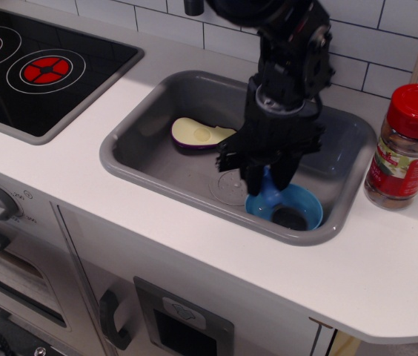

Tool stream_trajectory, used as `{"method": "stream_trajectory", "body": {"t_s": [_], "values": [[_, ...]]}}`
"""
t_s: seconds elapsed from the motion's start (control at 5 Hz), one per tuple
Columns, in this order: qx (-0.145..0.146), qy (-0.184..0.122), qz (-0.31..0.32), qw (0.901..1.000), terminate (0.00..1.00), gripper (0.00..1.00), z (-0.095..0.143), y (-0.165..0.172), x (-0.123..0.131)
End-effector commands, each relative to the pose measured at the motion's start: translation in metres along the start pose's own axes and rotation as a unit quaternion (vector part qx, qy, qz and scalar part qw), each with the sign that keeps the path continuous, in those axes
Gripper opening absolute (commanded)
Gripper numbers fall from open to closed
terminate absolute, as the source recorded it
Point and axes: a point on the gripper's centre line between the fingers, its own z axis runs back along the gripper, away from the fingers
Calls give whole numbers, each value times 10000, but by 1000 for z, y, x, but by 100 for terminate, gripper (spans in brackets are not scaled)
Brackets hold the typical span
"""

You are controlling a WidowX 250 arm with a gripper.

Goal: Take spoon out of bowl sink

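Note:
The grey sink (131, 119) is set in the white counter. The light-blue bowl (307, 203) sits at its front right corner. The spoon's blue handle (270, 197) stands up from the bowl, and its dark grey scoop (289, 217) rests inside the bowl. My black gripper (267, 176) hangs over the bowl's left side, with its fingers closed around the top of the blue handle. The handle's top end is hidden between the fingers.
A purple-and-cream eggplant half (198, 134) lies at the sink's back left. The embossed drain circle (227, 187) is left of the bowl. A red-lidded spice jar (405, 146) stands on the counter at right. The black stove top (35, 67) is at the far left.

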Motion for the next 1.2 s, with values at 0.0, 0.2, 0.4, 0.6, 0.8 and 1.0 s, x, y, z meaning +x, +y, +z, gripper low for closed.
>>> {"method": "stream_trajectory", "body": {"t_s": [0.0, 0.2, 0.4, 0.6, 0.8, 1.0], "values": [[-690, -351, 354, 9964, 0, 0, 52, -11, 37], [-730, -580, 824, 9922, 0, 0, 54, -10, 60], [-606, -502, 1351, 9877, 0, 0, 46, -18, 79], [-460, -441, 1612, 9849, 0, 0, 36, -24, 78], [-459, -445, 1821, 9812, 0, 0, 28, -27, 70], [-409, -375, 2214, 9736, 0, 0, 18, -30, 66]]}}
